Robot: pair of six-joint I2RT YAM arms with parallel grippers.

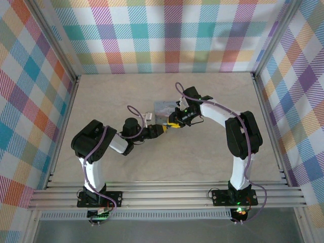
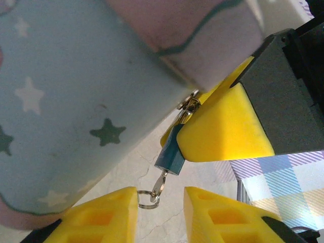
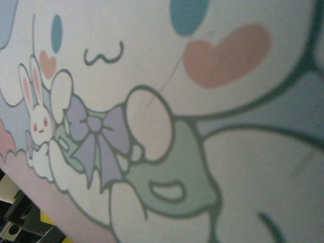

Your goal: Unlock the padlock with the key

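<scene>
Padlock (image 2: 169, 155) beside tin box (image 2: 76, 101)

Metal and matt plastic
Below the smooth tin box (image 2: 76, 101), padlock (image 2: 169, 154) and key (image 2: 163, 180) gleam metallic; yellow fingers (image 2: 101, 217) look matt.

Tin box (image 1: 165, 107) sits on the worktop (image 1: 212, 162), approx. at the centre, a bit toward the far side. Its lid is pastel blue-lilac w/ cartoon print: small white rabbit (image 3: 38, 119), lilac bow (image 3: 96, 144), pink heart (image 3: 223, 53), teal oval eyes. The side of the box is pale blue w/ white stars (image 2: 29, 95) and dark stars (image 2: 107, 132), and a pink band w/ wavy teal line above. The worktop is beige, w/ faint marble-like veins. Plaid cloth walls (image 1: 167, 35) in pastel colours close it on left, far and right sides. Aluminium rails (image 1: 167, 195) run along the near edge; similar profiles stand at the far corners.
</scene>
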